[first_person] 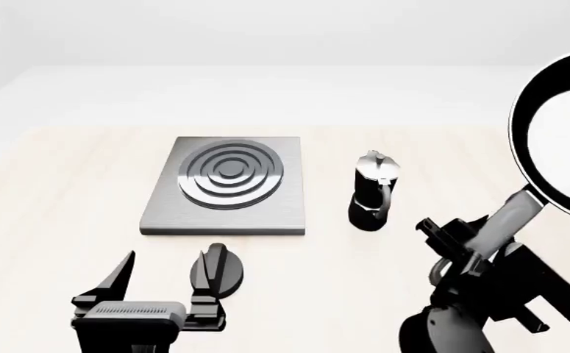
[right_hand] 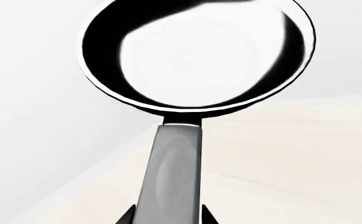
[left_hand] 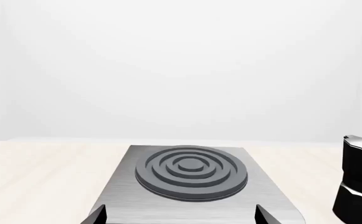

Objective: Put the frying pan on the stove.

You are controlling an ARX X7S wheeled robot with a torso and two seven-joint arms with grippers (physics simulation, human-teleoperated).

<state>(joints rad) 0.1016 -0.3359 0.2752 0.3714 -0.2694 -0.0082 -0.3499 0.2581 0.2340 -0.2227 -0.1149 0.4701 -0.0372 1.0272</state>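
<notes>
The frying pan (first_person: 560, 140) is glossy black with a bright reflective inside, held up in the air at the right, well off the table. My right gripper (first_person: 471, 246) is shut on its long handle (right_hand: 171, 172), with one fingertip at each side of it. The stove (first_person: 228, 187), a grey metal plate with a dark ringed burner (left_hand: 191, 171), lies flat left of centre on the table. My left gripper (first_person: 167, 272) hangs open just in front of the stove's near edge, with nothing between its fingers (left_hand: 96, 215).
A black-and-silver moka pot (first_person: 373, 190) stands upright between the stove and the pan, also seen beside the stove as the moka pot (left_hand: 358, 179). The pale wooden table (first_person: 49, 191) stretches to both sides, with a plain white wall behind.
</notes>
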